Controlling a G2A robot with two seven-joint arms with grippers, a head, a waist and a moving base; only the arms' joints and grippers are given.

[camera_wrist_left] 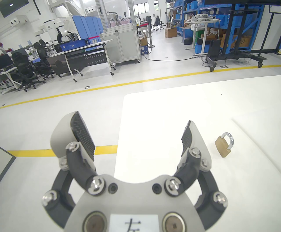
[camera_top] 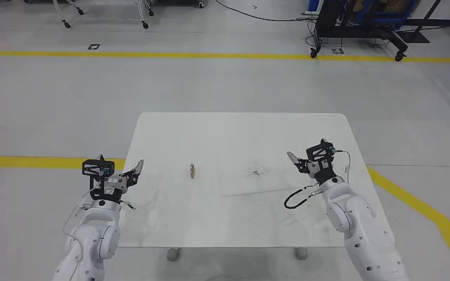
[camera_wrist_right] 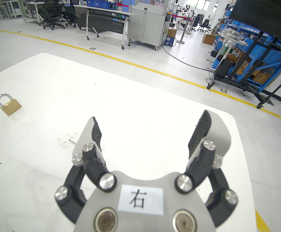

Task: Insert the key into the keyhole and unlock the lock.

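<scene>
We are seeing the left gripper (camera_wrist_left: 131, 123) and right gripper (camera_wrist_right: 149, 116) showing pale grey fingers (camera_wrist_left: 59, 136) lined with ribbed black pads (camera_wrist_left: 83, 134), with black links (camera_wrist_left: 78, 162) and silver screws (camera_wrist_left: 95, 184) sitting behind the jaws. Farther back each grey plate (camera_wrist_right: 142, 181) is carrying a white label (camera_wrist_right: 140, 199), and a black cable (camera_top: 295, 200) is looping beside the white right arm (camera_top: 348, 214).

Industrial lab, blue shelving (camera_wrist_left: 219, 15), yellow floor lines (camera_top: 211, 54)
</scene>
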